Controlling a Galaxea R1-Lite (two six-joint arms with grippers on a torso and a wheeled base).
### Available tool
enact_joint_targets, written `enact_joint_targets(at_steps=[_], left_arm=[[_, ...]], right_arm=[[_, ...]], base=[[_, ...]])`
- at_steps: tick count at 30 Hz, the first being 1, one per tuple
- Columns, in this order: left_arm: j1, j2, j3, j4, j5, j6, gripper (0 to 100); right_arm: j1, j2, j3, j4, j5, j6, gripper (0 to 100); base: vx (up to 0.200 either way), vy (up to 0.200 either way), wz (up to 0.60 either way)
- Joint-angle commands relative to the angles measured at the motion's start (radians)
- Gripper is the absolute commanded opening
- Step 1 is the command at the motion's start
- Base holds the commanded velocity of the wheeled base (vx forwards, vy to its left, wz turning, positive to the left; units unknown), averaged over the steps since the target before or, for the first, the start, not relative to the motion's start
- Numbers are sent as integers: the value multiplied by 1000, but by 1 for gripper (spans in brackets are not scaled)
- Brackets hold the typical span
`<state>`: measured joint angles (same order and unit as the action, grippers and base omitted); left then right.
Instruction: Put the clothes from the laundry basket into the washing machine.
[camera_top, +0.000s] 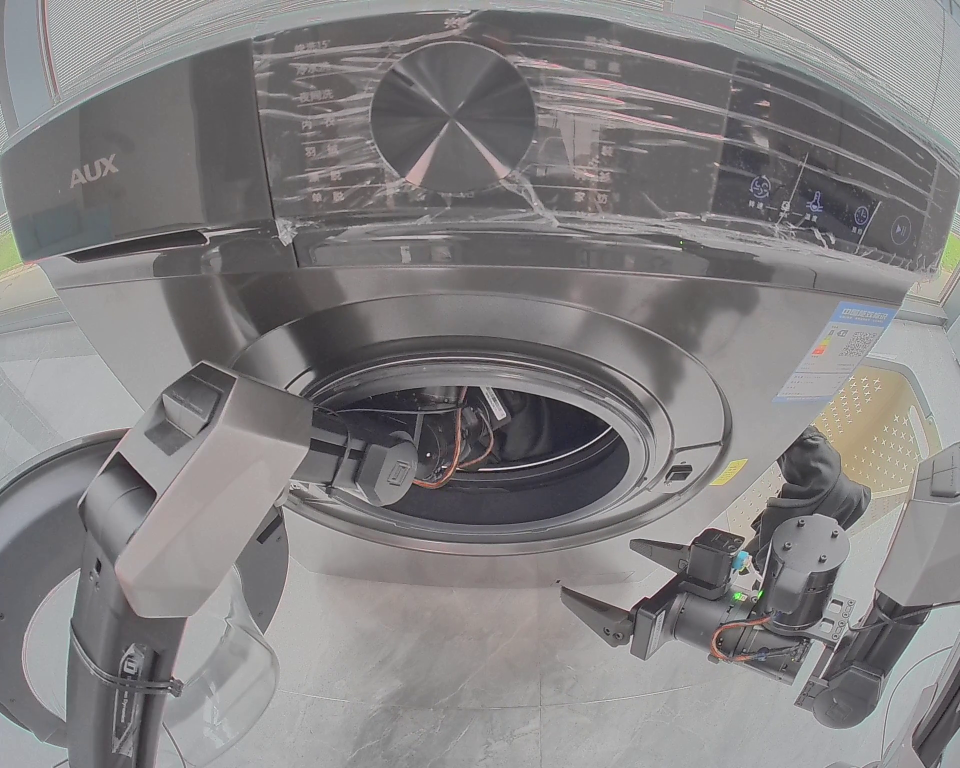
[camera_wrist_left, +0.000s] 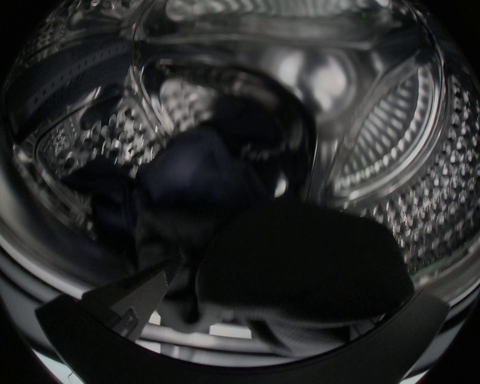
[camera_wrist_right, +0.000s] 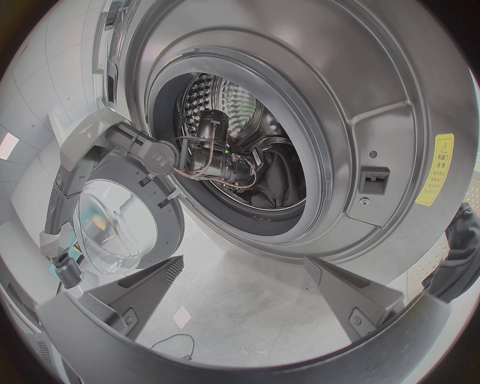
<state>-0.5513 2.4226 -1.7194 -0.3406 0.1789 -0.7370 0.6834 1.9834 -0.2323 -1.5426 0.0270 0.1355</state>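
Right tool (camera_top: 600, 568) hangs spread before the washing machine (camera_top: 560, 310); left tool (camera_wrist_left: 242, 262), state unclear, sits among clothes (camera_wrist_left: 300, 265) inside.

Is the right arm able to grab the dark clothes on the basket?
Probably yes: the right gripper is open and empty, and the dark clothes on the laundry basket hang close beside that arm, nothing between. It must turn first.

Head view looks down closely at the washing machine (camera_top: 600, 330), sharing its door opening (camera_top: 575, 465) with the right wrist view; left wrist view sits inside the drum (camera_wrist_left: 415, 165).
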Motion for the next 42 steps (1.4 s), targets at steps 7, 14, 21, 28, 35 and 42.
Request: enact_joint_targets(at_steps=[7, 14, 21, 28, 35, 42], left_arm=[[-42, -304, 127, 420, -245, -22, 100], [-41, -326, 130, 488, -274, -8, 100], [-49, -352, 193, 377, -262, -4, 100], [-56, -316, 337, 17, -193, 77, 100], [-49, -180, 495, -469, -176, 252, 100], [-44, -96, 465, -505, -173, 292, 100]], right_arm=[[1, 2, -1, -1, 1, -1, 100], [2, 2, -1, -1, 1, -1, 100], [2, 2, 1, -1, 1, -1, 100], [1, 2, -1, -1, 1, -1, 100], [1, 2, -1, -1, 1, -1, 100], [2, 3, -1, -1, 1, -1, 100]], base=[[0, 0, 0], [0, 0, 0], [0, 0, 0], [0, 0, 0], [0, 0, 0], [0, 0, 0]])
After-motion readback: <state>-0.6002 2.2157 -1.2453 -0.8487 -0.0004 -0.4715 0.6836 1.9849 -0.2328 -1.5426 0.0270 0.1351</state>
